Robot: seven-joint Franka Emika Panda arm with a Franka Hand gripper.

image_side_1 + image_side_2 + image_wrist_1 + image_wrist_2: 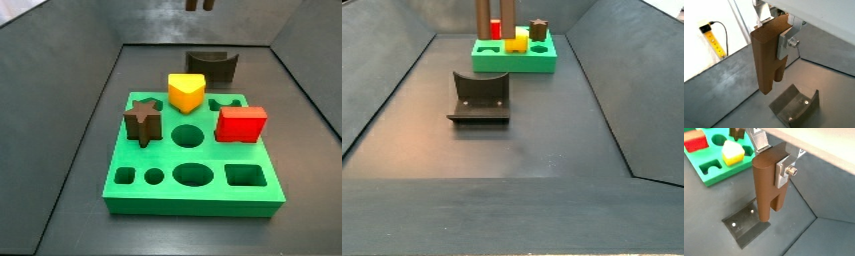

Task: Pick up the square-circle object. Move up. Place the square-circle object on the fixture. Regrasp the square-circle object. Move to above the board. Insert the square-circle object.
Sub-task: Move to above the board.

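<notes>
Square-circle object (767,55), long brown wooden bar w/ rounded end, hangs upright, pinched by gripper (771,163) silver fingers (784,167), above dark notched fixture (744,223); green board (714,165) nearby.

One gripper (769,163), clamped on one square-circle object (765,183). One fixture (478,97). One board (197,190). Three blocks on it: one red cube (242,125), one yellow block (186,93), one brown star block (143,123). One yellow power strip (715,37) in a wrist view.
</notes>
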